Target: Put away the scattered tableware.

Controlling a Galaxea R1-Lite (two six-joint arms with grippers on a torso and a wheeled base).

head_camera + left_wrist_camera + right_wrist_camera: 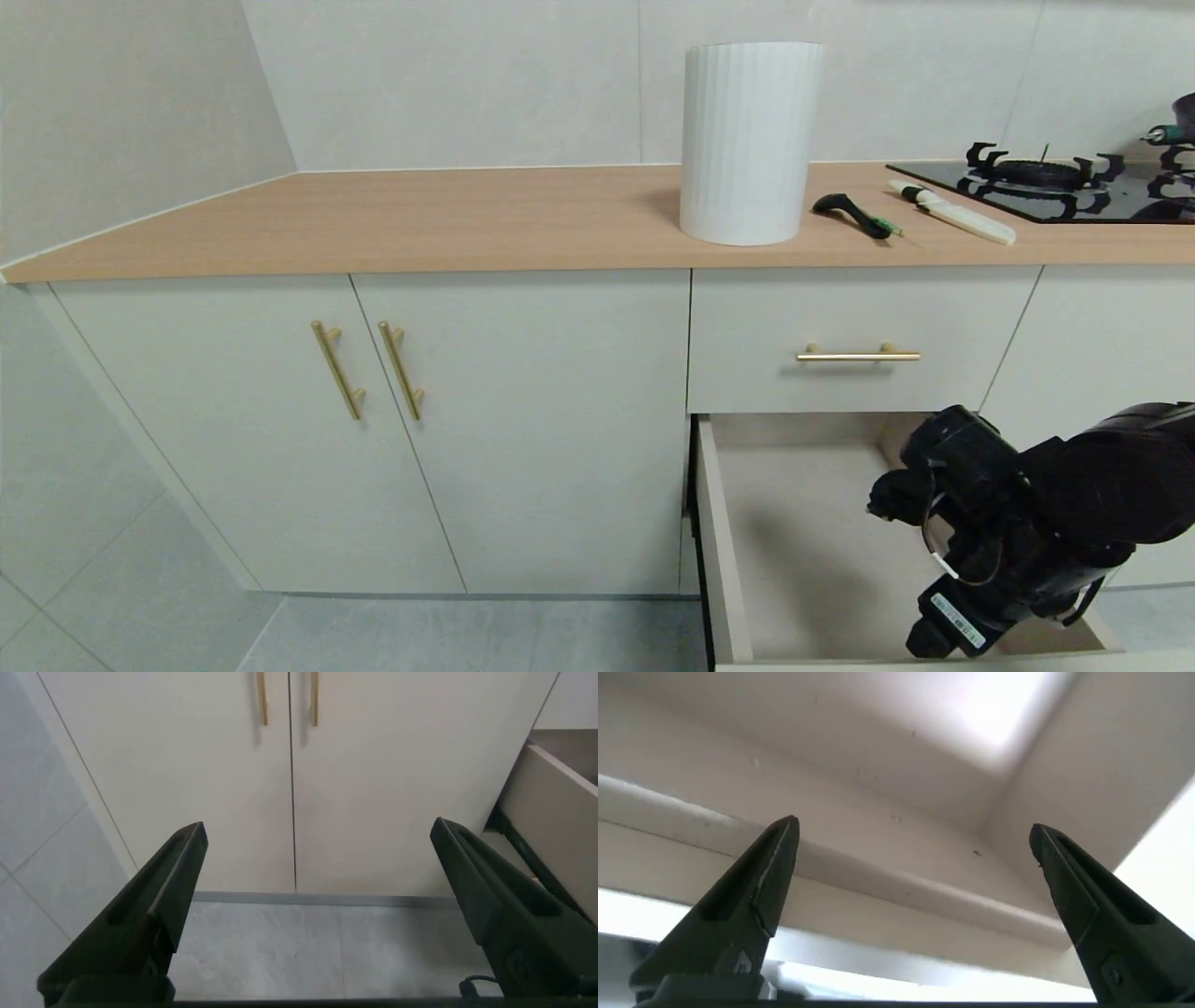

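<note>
The right pincer is hanging wide open and empty at the open drawer; the black-handled tool and white utensil are lying higher up on the surface (both aslant), nearer this arm.

Head view down on counter and open drawer; left wrist low, facing cabinet doors; right wrist close inside drawer.

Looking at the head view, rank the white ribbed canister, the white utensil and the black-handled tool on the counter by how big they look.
1. White ribbed canister, by far the largest.
2. White utensil.
3. Black-handled tool, noticeably shorter.
</note>
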